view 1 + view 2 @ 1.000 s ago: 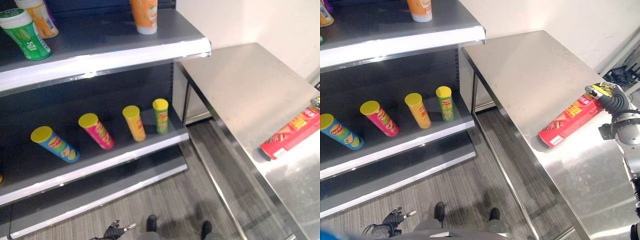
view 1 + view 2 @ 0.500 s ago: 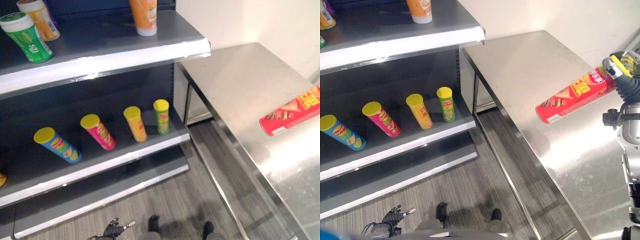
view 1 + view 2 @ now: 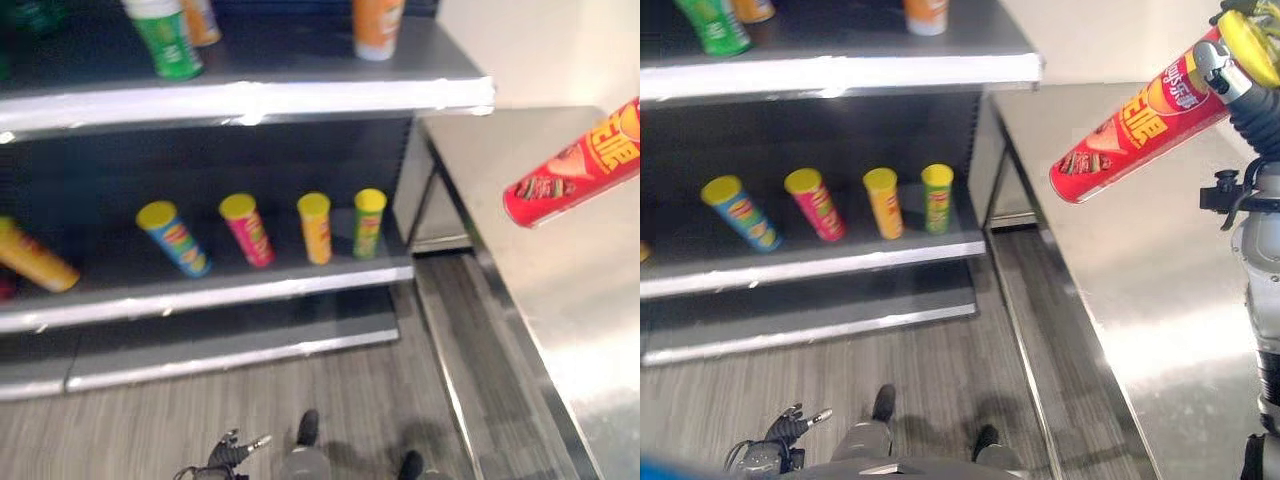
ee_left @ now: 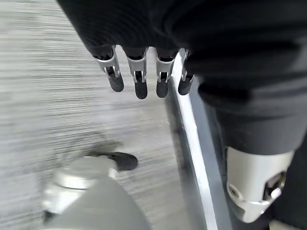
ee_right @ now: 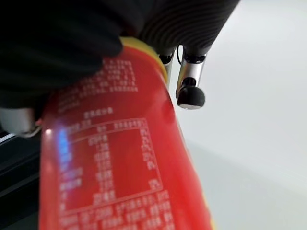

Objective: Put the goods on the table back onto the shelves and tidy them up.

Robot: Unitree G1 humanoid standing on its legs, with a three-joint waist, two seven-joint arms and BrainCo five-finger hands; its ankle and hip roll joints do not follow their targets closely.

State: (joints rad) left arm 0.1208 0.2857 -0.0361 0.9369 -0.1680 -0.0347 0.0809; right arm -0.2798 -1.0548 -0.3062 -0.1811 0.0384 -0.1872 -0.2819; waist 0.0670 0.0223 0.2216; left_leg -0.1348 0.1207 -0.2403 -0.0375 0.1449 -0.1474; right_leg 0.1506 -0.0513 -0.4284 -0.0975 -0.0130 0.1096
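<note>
Gripping the yellow-lidded end of a red crisp tube (image 3: 1137, 120), the right hand (image 3: 1252, 95) has its fingers (image 5: 190, 84) curled round the tube and holds it in the air above the steel table (image 3: 1160, 300), clear of the surface. The tube is tilted, its lidded end raised toward the far right and its base pointing down and left toward the shelves. The left hand (image 4: 144, 72) hangs low over the grey wood-grain floor (image 3: 930, 370) at the near left, its fingers (image 4: 140, 84) straight and relaxed, holding nothing.

The shelf unit stands to the left of the table, touching or just beside its left edge. On the middle shelf (image 3: 220, 295) four crisp tubes stand in a row: a blue tube (image 3: 173, 237), a pink tube (image 3: 247, 228), an orange tube (image 3: 315, 227) and a green tube (image 3: 368, 221), each with a yellow lid. Another orange tube (image 3: 35, 260) stands upright at the far left of that shelf. On the upper shelf (image 3: 300, 95) stand a green canister (image 3: 168, 40), an orange canister (image 3: 203, 20) behind it, and an orange container (image 3: 376, 25) further right.
</note>
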